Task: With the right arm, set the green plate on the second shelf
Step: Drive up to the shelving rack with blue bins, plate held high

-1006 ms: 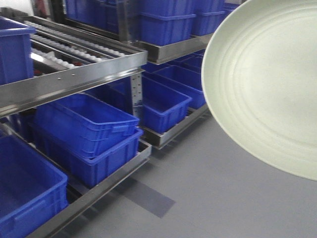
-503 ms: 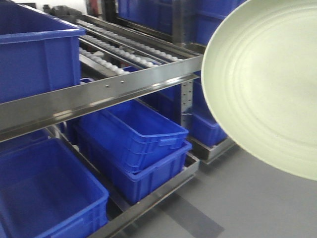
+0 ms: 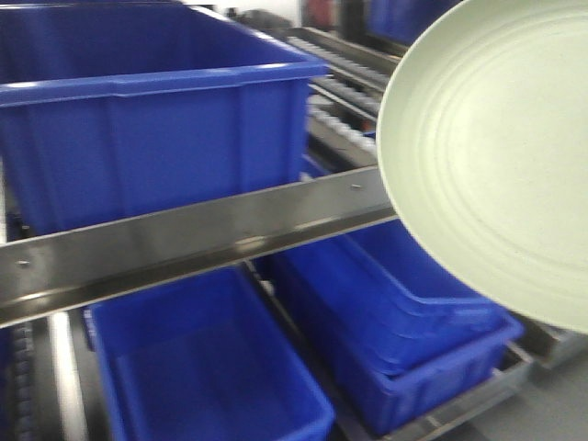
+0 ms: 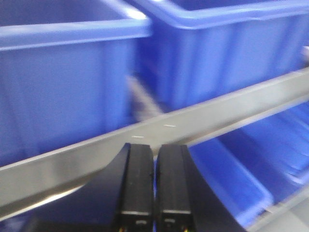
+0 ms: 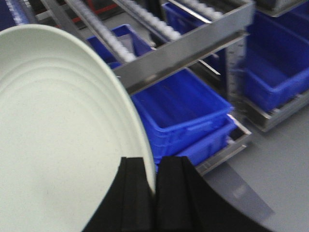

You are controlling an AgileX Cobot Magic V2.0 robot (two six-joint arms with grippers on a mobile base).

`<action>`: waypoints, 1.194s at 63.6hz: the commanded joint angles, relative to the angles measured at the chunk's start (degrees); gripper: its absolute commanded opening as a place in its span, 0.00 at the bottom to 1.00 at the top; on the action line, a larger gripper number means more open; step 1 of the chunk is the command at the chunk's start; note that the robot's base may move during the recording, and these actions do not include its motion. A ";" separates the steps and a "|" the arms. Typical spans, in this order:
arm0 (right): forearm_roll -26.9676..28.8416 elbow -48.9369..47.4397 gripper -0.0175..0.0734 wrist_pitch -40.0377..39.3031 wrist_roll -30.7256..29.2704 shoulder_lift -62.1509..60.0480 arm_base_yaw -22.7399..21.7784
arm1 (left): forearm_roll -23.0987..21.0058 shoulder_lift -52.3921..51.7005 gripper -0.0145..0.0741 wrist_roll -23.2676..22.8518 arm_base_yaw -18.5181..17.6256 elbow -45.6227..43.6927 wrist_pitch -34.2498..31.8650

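Observation:
The green plate (image 3: pixel 496 156), pale and round with faint rings, fills the right side of the front view, held tilted on edge in the air. In the right wrist view the plate (image 5: pixel 58 135) covers the left half, and my right gripper (image 5: pixel 154 162) is shut on its rim. The plate hangs in front of the steel rack, level with the front rail (image 3: pixel 184 239) of the second shelf, a roller level (image 5: pixel 145 19) above the floor-level bins. My left gripper (image 4: pixel 155 147) is shut with nothing in it, close to the same rail (image 4: pixel 203 116).
A large blue bin (image 3: pixel 147 119) stands on the roller shelf at the left. More blue bins (image 3: pixel 395 312) sit stacked on the bottom level, one open bin (image 3: pixel 202 377) below the rail. Grey floor (image 5: pixel 280 159) lies to the right of the rack.
The view has closed in on the rack: the rail and the large blue bin now fill the left. The plate stays in the same place in view, still gripped.

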 commanded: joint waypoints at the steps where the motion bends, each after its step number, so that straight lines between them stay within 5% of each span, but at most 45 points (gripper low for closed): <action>1: 0.00 -1.95 0.25 -6.04 0.11 0.06 -0.33 | -0.10 -1.30 0.30 -0.32 -0.36 2.29 -5.01; 76: 0.00 -1.95 0.25 -6.04 0.11 0.06 -0.33 | -0.10 -1.30 0.30 -0.32 -0.36 2.29 -5.01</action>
